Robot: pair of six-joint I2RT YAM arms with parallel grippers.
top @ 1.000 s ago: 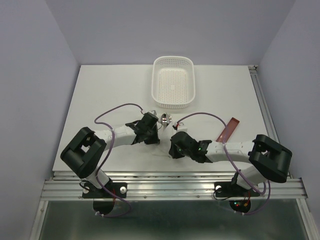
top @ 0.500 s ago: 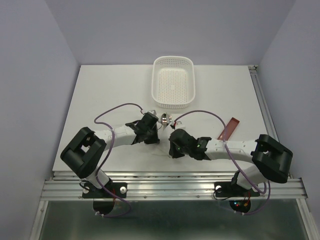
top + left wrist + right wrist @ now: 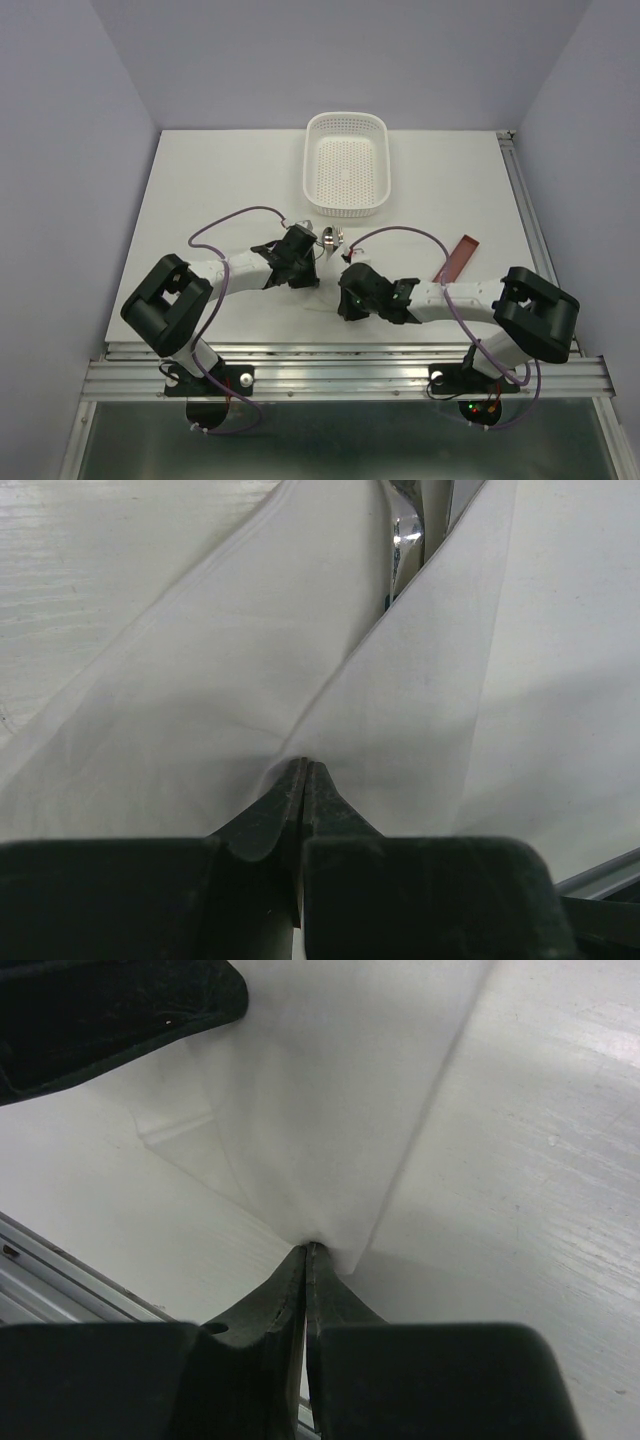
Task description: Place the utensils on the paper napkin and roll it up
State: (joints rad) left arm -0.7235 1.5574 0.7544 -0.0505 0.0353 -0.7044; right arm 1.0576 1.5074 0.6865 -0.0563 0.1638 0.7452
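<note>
White perforated plastic basket (image 3: 345, 165): stands at 12 o'clock on the white table (image 3: 200, 190). Slim spoon with a shiny silver metal bowl (image 3: 331, 237): outside the basket, just past its 6 o'clock rim, bowl showing between folds of the thin white paper napkin (image 3: 250, 680). Left gripper (image 3: 303, 765): jaws pinched on a napkin fold, spoon at its 12 o'clock. Right gripper (image 3: 306, 1248): jaws pinched on a napkin edge.
</note>
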